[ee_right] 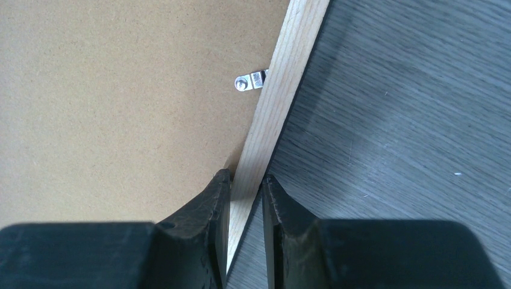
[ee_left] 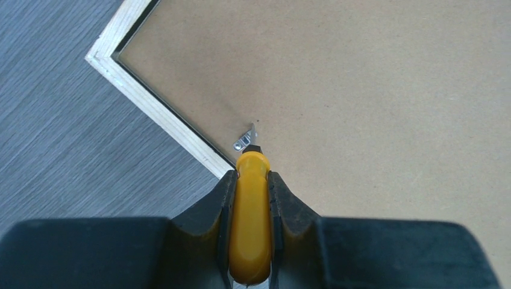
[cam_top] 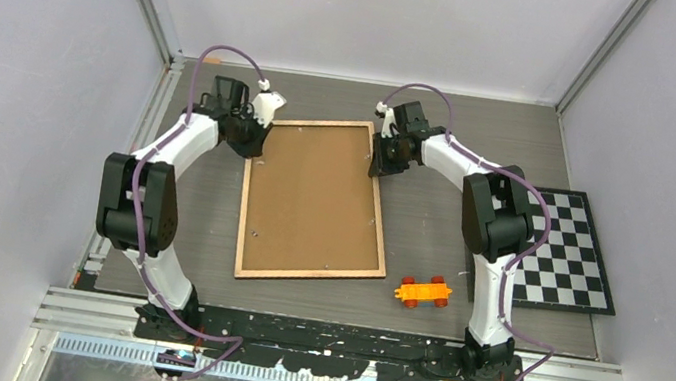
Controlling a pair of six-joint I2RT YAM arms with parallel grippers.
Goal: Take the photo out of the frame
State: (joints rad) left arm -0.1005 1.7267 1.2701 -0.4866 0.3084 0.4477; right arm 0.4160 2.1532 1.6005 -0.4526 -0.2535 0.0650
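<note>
The frame [cam_top: 313, 197] lies face down on the table, showing its brown backing board and light wooden rim. The photo is hidden beneath the board. My left gripper [cam_top: 256, 138] is at the frame's far left corner, shut on a yellow tool handle [ee_left: 252, 223]. The tool's dark tip touches a small metal clip [ee_left: 245, 139] beside the rim [ee_left: 150, 102]. My right gripper [cam_top: 381, 162] is at the far right edge, its fingers [ee_right: 220, 198] closed on either side of the wooden rim [ee_right: 274, 108]. Another metal clip [ee_right: 250, 80] lies just ahead of it.
An orange toy car [cam_top: 423, 291] stands on the table near the frame's near right corner. A black-and-white checkerboard mat [cam_top: 568, 250] lies at the right, partly under the right arm. Grey walls close in on three sides.
</note>
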